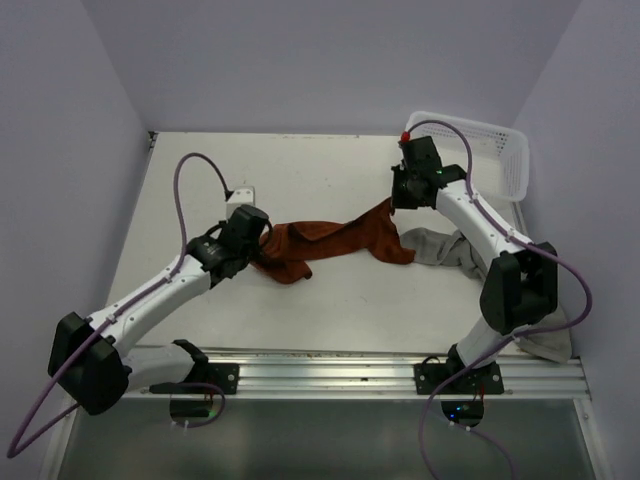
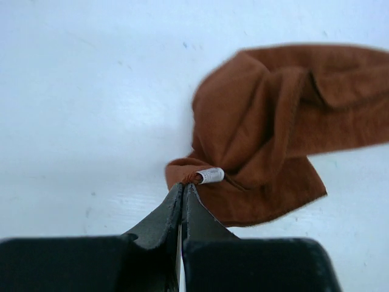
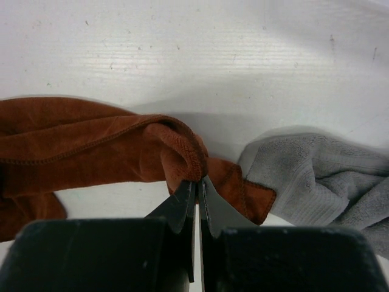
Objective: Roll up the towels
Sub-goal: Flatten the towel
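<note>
Worryingly, my left pincer [image 2: 182, 185] and right pincer [image 3: 197, 182] were each clamped on an end of the rust-brown towel [image 1: 330, 240] sagging onto the desk [image 1: 300, 180], thin corner grips that could slip.

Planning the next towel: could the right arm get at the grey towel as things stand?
Probably not yet. The grey towel lies close beside the right gripper, but that gripper is shut on the brown towel, so it must let go first.
</note>
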### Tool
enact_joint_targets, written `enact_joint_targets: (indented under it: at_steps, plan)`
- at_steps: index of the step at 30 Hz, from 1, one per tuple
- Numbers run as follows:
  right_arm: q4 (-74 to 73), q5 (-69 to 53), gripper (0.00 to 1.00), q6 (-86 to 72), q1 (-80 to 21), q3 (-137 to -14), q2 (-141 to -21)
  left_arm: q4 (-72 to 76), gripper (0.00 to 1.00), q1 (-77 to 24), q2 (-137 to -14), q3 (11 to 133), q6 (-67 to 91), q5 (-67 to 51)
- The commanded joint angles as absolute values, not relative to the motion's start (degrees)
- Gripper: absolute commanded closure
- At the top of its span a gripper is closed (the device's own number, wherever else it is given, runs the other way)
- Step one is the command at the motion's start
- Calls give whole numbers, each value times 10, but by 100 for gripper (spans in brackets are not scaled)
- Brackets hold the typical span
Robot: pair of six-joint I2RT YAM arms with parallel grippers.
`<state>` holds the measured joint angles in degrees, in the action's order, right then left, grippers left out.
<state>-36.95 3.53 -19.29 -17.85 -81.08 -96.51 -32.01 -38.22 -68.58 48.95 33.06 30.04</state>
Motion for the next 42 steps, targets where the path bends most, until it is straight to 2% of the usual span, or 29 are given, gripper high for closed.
enact_joint_targets:
  at_steps: [1, 8, 17, 22, 27, 32, 36, 38, 42]
  plan:
    - [-386, 52, 100, -165, -175, -826, -917, -308, 100, -321, -664, 546, 289, 296]
    - [-349, 20, 100, -96, -175, -807, -868, -326, 100, -223, -674, 663, 227, 287]
    - [-323, 42, 100, 17, -175, -823, -832, -316, 100, -66, -722, 767, 200, 187]
    - [-252, 20, 100, 120, -175, -763, -769, -316, 100, 0, -739, 797, 183, 162]
    - [-213, -83, 99, 156, -175, -676, -701, -295, 100, 47, -720, 760, 192, 131]
    - [-196, -190, 88, 187, -176, -549, -630, -258, 100, 48, -708, 686, 197, 98]
    - [-156, -204, 82, 178, -199, -453, -590, -230, 100, 48, -683, 640, 201, 77]
    - [-176, -161, 82, 192, -262, -453, -596, -218, 100, 48, -677, 617, 201, 67]
    - [-249, -149, 75, 195, -350, -451, -628, -201, 100, 48, -656, 575, 196, 55]
